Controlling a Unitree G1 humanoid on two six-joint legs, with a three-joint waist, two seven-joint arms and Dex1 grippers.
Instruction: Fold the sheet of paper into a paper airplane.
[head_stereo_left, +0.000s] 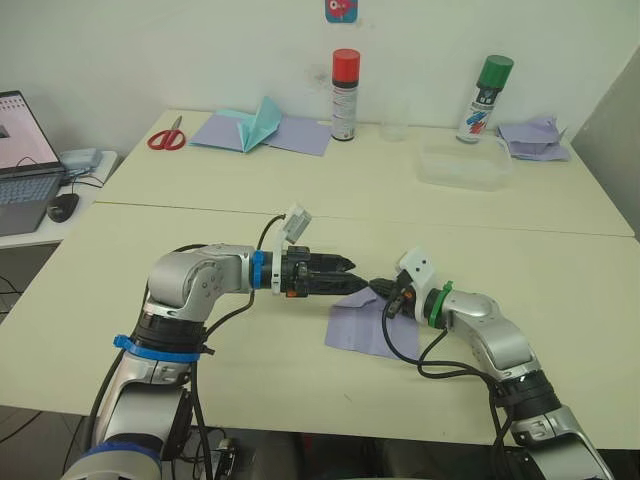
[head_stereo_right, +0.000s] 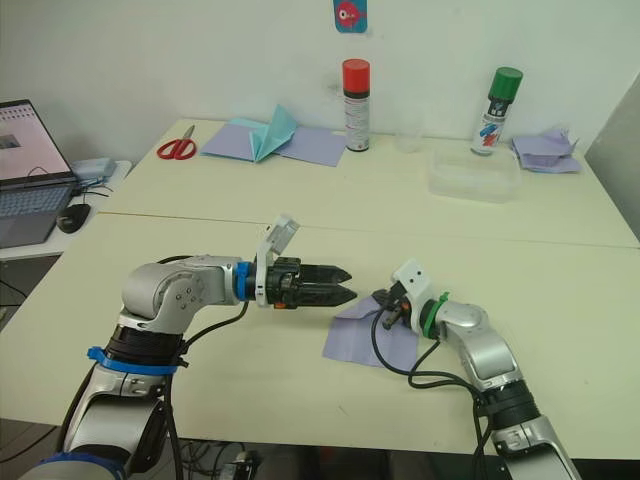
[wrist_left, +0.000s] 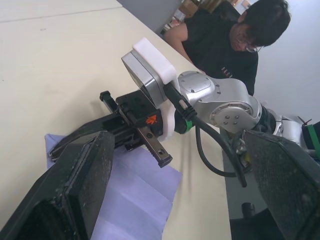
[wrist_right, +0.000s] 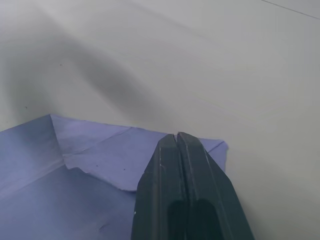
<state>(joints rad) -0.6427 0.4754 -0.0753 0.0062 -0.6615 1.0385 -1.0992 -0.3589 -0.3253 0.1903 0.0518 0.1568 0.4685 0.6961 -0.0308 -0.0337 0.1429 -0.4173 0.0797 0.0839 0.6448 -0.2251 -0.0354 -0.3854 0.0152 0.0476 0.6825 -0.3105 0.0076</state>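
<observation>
The sheet of paper (head_stereo_left: 362, 325) lies flat on the near table, lavender, with lengthwise creases and one far corner folded over (wrist_right: 95, 145). My right gripper (head_stereo_left: 377, 286) is shut, its fingertips (wrist_right: 177, 142) resting on the sheet just inside its far edge; no paper shows between them. My left gripper (head_stereo_left: 346, 272) hovers just left of the right one, slightly above the sheet's far left corner. It is open, its fingers (wrist_left: 75, 190) spread wide with nothing held. The paper airplane is out of view.
On the far table are red scissors (head_stereo_left: 166, 137), teal tent-shaped paper on flat lavender sheets (head_stereo_left: 262, 122), a red-capped can (head_stereo_left: 345, 95), a green-capped can (head_stereo_left: 485, 98), a clear box (head_stereo_left: 463, 165) and crumpled scraps (head_stereo_left: 535, 138). A laptop (head_stereo_left: 22, 160) sits left. A person (wrist_left: 225, 40) is beyond the right arm.
</observation>
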